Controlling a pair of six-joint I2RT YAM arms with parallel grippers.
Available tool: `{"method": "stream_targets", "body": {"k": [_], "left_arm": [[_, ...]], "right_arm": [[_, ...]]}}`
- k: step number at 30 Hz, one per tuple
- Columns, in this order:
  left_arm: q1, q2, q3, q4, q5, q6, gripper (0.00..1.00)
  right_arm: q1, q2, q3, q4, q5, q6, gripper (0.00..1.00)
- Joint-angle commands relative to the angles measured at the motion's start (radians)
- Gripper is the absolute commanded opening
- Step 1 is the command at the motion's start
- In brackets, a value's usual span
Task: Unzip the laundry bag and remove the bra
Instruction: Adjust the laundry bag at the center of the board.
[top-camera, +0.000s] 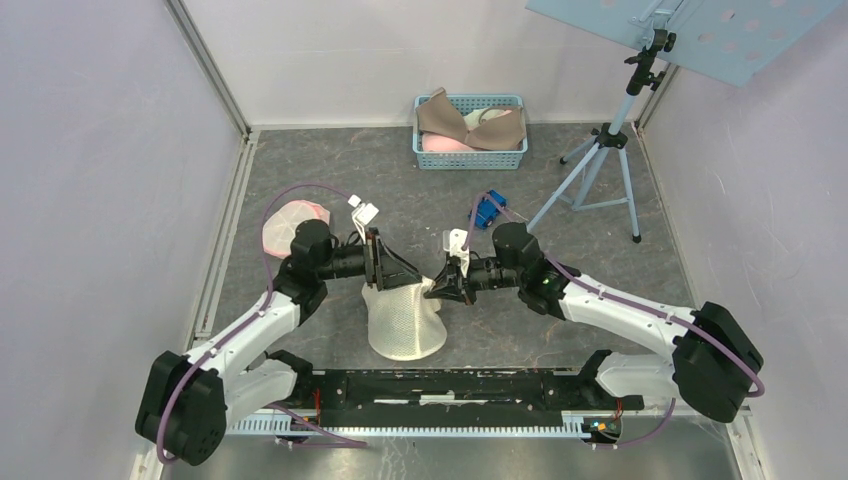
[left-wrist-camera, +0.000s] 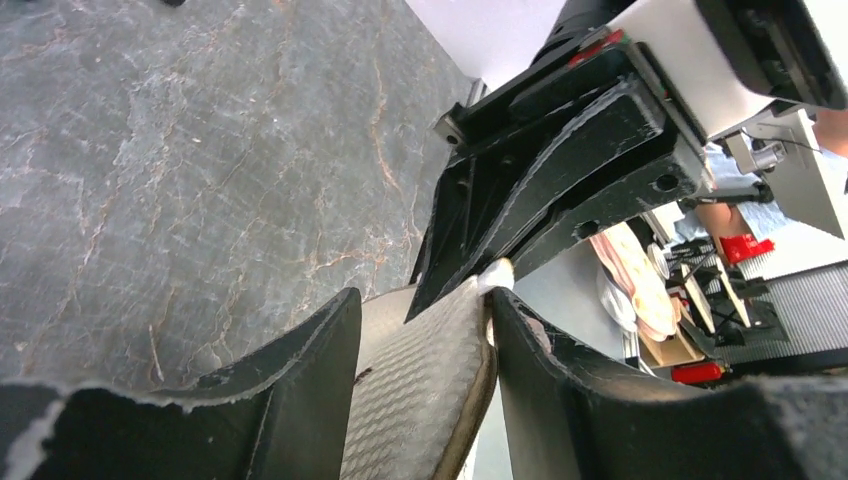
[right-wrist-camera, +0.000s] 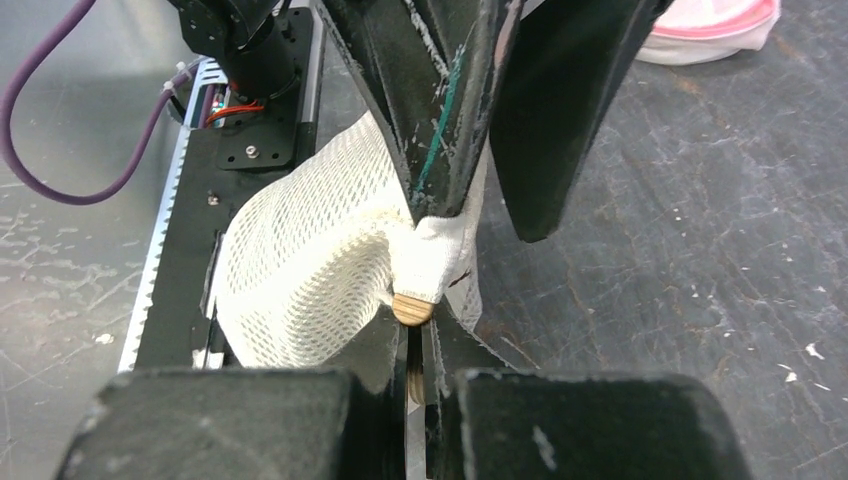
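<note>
The white mesh laundry bag (top-camera: 405, 320) hangs between my two grippers above the grey floor, its lower part resting near the front rail. My left gripper (top-camera: 418, 283) is closing on the bag's top edge; the mesh (left-wrist-camera: 430, 390) fills the gap between its fingers (left-wrist-camera: 300, 370). From the right, my right gripper (top-camera: 437, 288) is shut on the round wooden zipper tab (right-wrist-camera: 412, 308) at the bag's white corner (right-wrist-camera: 440, 255). Both grippers' tips nearly touch. The bra is hidden inside the bag.
A blue basket (top-camera: 470, 158) with several bras stands at the back. A second mesh bag (top-camera: 292, 225) with pink contents lies behind the left arm. A tripod (top-camera: 600, 160) stands back right, a small blue object (top-camera: 488, 212) near it. Walls enclose three sides.
</note>
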Motion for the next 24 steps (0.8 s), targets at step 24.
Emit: {"method": "stream_targets", "body": {"k": [24], "left_arm": [[0.103,-0.210,-0.027,-0.091,0.161,0.067,0.63]], "right_arm": [[0.010,-0.036,0.068,-0.019,-0.034,-0.067,0.00]]}}
